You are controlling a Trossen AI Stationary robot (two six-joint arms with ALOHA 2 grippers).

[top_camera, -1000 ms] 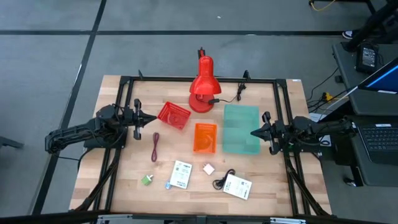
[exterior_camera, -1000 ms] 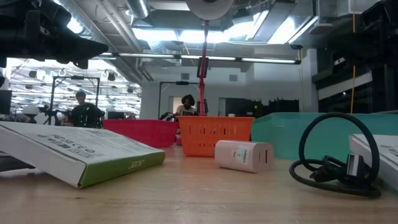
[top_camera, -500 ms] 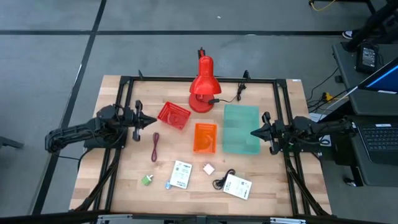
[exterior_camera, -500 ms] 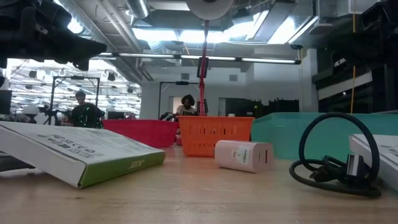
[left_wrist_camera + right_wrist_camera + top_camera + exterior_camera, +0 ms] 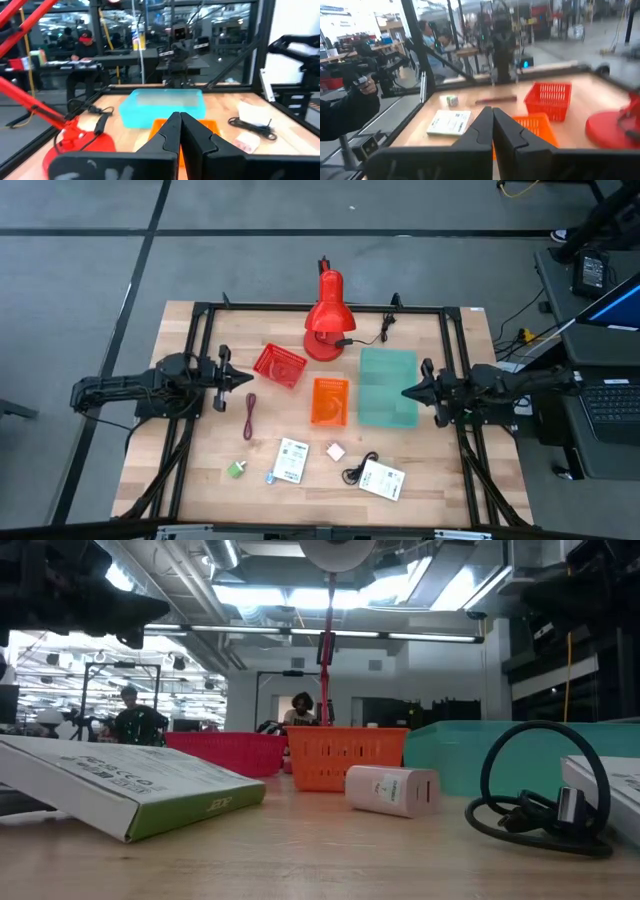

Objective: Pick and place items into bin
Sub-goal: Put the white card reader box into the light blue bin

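Items wait at the table's six o'clock edge: limp red cord [image 5: 249, 415], coiled cable [image 5: 355, 472], light cubes, flat packets best pinched by their edges. Left gripper [image 5: 245, 379] at nine o'clock and right gripper [image 5: 405, 392] at three hover shut, empty.

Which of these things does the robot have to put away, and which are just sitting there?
To put away:
dark red cord
green cube
pinkish-white cube
black cable
two white packets
Bins to use: red basket, orange basket, teal bin

Just sitting there:
red lamp
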